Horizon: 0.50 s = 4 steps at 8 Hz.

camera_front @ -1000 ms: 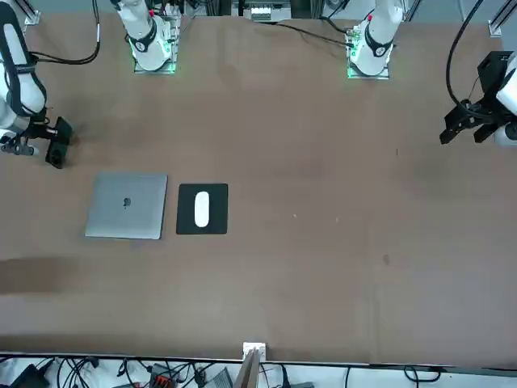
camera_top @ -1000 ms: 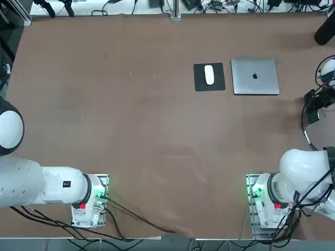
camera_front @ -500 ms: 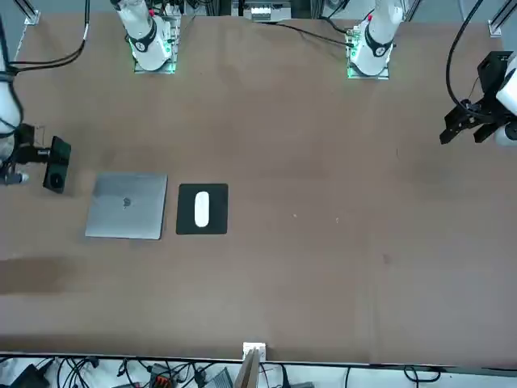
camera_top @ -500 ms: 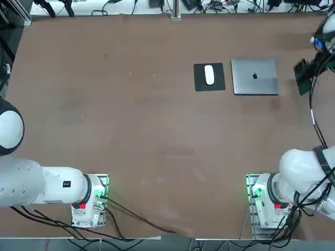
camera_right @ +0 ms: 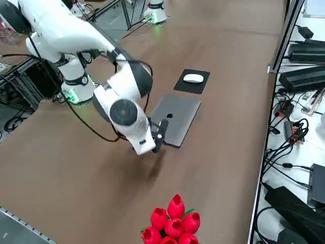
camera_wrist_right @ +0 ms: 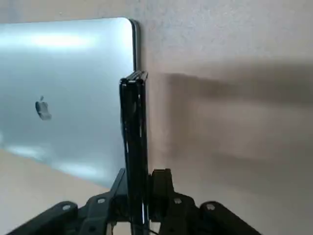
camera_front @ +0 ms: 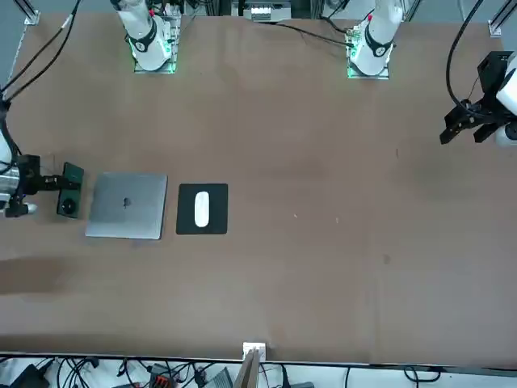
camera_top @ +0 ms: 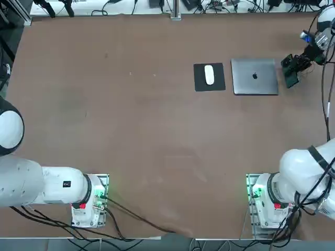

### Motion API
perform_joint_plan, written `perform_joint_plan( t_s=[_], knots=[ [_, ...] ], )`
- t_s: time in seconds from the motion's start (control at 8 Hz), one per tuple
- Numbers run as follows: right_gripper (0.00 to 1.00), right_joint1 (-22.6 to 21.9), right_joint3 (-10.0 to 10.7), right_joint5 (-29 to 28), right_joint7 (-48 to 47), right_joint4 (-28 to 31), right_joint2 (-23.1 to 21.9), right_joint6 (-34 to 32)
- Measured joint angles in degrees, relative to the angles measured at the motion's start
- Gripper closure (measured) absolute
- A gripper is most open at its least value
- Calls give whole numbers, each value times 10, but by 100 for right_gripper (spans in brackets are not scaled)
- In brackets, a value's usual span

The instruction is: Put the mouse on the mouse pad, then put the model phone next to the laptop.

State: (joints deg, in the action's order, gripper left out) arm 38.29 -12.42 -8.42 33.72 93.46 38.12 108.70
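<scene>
The white mouse (camera_top: 209, 74) (camera_front: 202, 208) (camera_right: 193, 78) lies on the black mouse pad (camera_top: 199, 83) (camera_front: 216, 222) (camera_right: 185, 87). Just right of the pad is the closed silver laptop (camera_top: 255, 76) (camera_front: 127, 206) (camera_right: 175, 118) (camera_wrist_right: 68, 98). My right gripper (camera_top: 297, 65) (camera_front: 55, 181) (camera_wrist_right: 141, 198) is shut on the dark model phone (camera_top: 290, 74) (camera_front: 69, 200) (camera_wrist_right: 133, 122). It holds the phone on edge, a little above the table, beside the laptop's outer edge. In the right side view the gripper (camera_right: 158, 133) hovers at the laptop's near corner.
Red artificial tulips (camera_right: 172, 222) stand at the table's near right side. Cables and black boxes (camera_right: 299, 76) lie beyond the far edge. The arm bases (camera_top: 264, 201) with green lights sit on the robot's side.
My right gripper has carried the phone from the table's right edge away from the robot, then in toward the laptop. Mouse, pad and laptop have not moved.
</scene>
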Motion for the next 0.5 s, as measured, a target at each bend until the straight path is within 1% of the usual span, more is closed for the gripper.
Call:
perform_joint_plan(
  t_s=[0.25,0.5],
  knots=[
    [84,1,0,-14,10,-22,25,-1],
    [84,2,0,-15,12,-36,27,-7]
  ],
)
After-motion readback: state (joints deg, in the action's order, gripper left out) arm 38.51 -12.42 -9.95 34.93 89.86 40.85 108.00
